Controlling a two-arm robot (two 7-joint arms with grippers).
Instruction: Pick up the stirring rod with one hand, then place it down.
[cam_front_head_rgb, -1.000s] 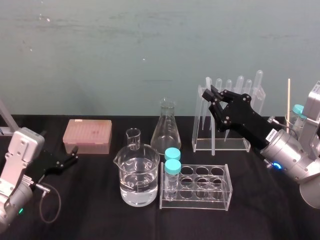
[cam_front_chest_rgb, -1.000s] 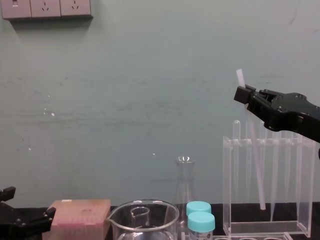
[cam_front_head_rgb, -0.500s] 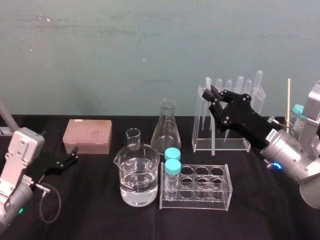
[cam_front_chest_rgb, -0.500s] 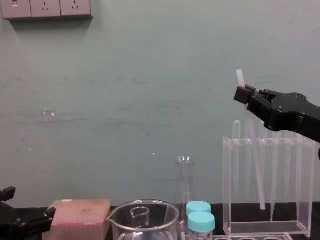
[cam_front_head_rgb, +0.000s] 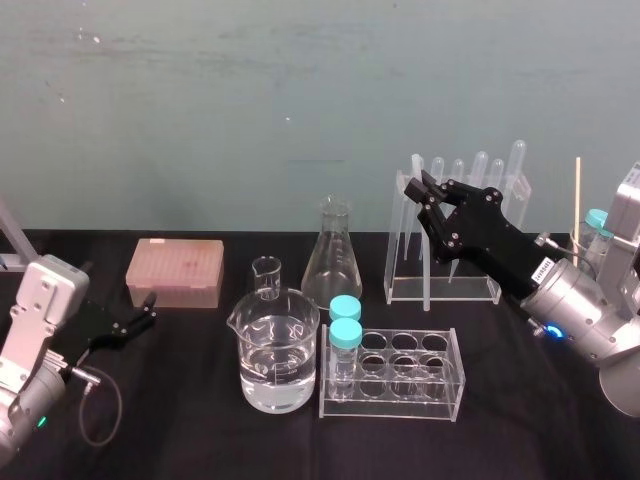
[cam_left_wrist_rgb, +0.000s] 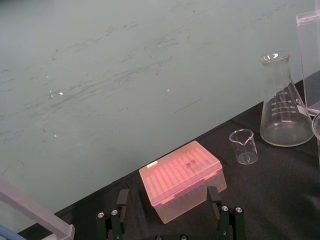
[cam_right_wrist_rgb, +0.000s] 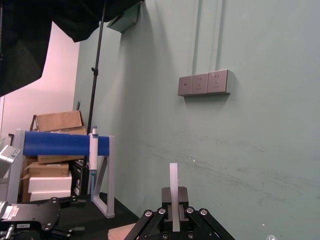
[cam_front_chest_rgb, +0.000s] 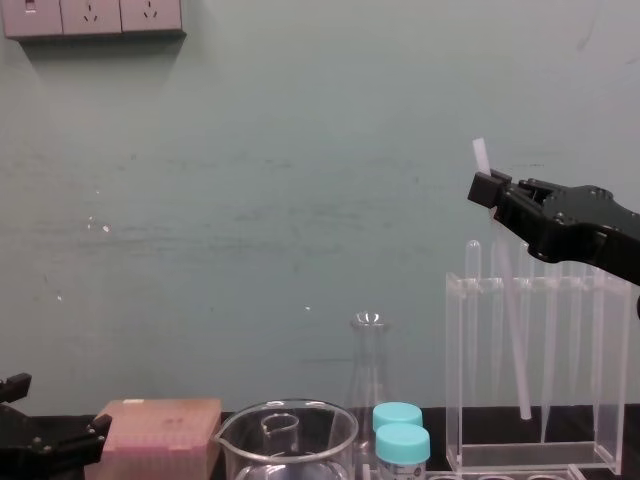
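My right gripper (cam_front_head_rgb: 414, 190) is shut on the stirring rod (cam_front_head_rgb: 421, 245), a thin translucent-white stick, gripping it near its top end. The rod hangs nearly upright, slightly tilted, at the left end of the clear rack (cam_front_head_rgb: 497, 290). In the chest view the rod (cam_front_chest_rgb: 512, 330) sticks out a little above the right gripper (cam_front_chest_rgb: 487, 188), and its lower end sits just above the rack's base. In the right wrist view the rod (cam_right_wrist_rgb: 173, 187) stands between the fingers. My left gripper (cam_front_head_rgb: 143, 318) rests open, low at the left near the pink box.
A pink tip box (cam_front_head_rgb: 175, 272), a small beaker (cam_front_head_rgb: 266, 275), a large beaker of water (cam_front_head_rgb: 275, 350) and a conical flask (cam_front_head_rgb: 332, 255) stand in the middle. In front lies a tube rack (cam_front_head_rgb: 440, 385) with two teal-capped tubes. Pipettes stand in the clear rack.
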